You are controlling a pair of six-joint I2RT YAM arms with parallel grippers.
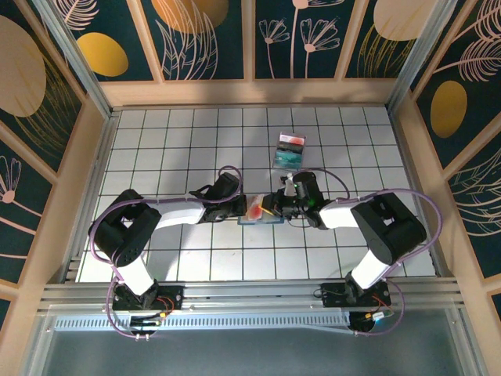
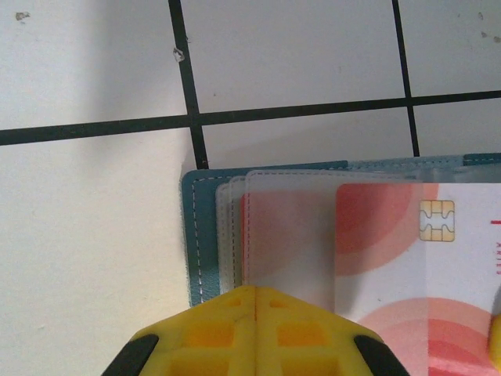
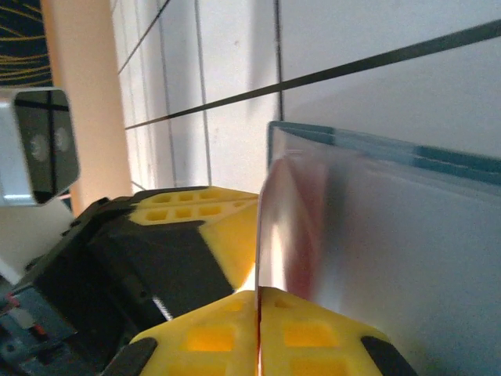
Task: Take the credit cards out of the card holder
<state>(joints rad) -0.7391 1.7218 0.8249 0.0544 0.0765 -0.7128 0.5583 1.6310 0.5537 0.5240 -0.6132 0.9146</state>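
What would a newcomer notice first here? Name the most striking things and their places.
The left tool and right tool meet mid-table over a slate-blue card holder, a clear tray just beyond. Up close, a red-and-white credit card with a gold chip pokes from the holder's clear sleeves; the right tool pinches its edge.

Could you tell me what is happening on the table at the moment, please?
Both arms meet at the middle of the table. The left gripper is pinched shut on the edge of the slate-blue card holder, holding it down. The right gripper is shut on a reddish-orange credit card, which sticks partly out of a clear sleeve. A clear tray lies beyond them.
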